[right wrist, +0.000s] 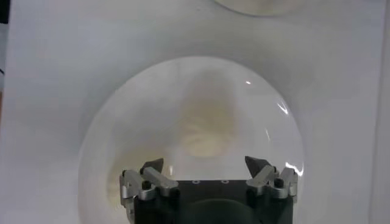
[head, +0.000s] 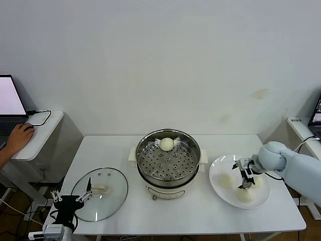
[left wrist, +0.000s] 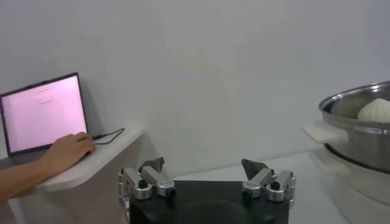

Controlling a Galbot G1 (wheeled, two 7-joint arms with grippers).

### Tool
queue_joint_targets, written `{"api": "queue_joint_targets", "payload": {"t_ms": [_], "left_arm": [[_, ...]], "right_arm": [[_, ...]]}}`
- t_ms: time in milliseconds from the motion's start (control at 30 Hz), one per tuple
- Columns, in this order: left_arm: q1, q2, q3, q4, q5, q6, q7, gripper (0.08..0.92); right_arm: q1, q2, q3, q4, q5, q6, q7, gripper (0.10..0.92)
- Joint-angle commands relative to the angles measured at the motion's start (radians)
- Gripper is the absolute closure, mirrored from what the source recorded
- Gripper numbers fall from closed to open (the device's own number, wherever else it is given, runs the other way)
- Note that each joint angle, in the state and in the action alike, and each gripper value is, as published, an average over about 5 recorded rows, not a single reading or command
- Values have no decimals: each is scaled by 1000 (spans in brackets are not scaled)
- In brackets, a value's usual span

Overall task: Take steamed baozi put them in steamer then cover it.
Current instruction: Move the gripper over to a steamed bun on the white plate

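Observation:
The steamer (head: 168, 165) stands mid-table with one baozi (head: 166, 144) on its perforated tray. It also shows in the left wrist view (left wrist: 359, 125), with that baozi (left wrist: 378, 109) inside. Three more baozi (head: 226, 181) (head: 245, 196) (head: 257, 181) lie on a white plate (head: 220, 167) to the right. My right gripper (head: 246, 179) hangs open just above the plate among them. In the right wrist view the open gripper (right wrist: 204, 165) is over one baozi (right wrist: 204, 131). The glass cover (head: 108, 183) lies flat at the left. My left gripper (head: 70, 199) is open and empty well above the table, also shown in its wrist view (left wrist: 203, 166).
A side table (head: 42, 131) stands at the far left with a laptop (left wrist: 42, 112) and a person's hand (head: 19, 135) on it. Another desk edge (head: 301, 128) is at the far right. A wall stands behind the table.

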Motion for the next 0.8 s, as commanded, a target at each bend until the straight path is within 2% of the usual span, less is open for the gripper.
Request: {"api": "queue_joint_targets", "payload": {"t_ms": [33,367,800], "left_arm": [[0,0,-1,3,0,0,0,177],[-4,-1,-4,8,-1,0,-1,177],[-4,-3,-4,10,-2,0,-2,177]], "right_arm": [[-34,77,25,-57,-16,-4,4,202],[-36,96,23,-71,-20,-21,2,209],[-30,90,15,-73,-19,-33,-24,375]]}}
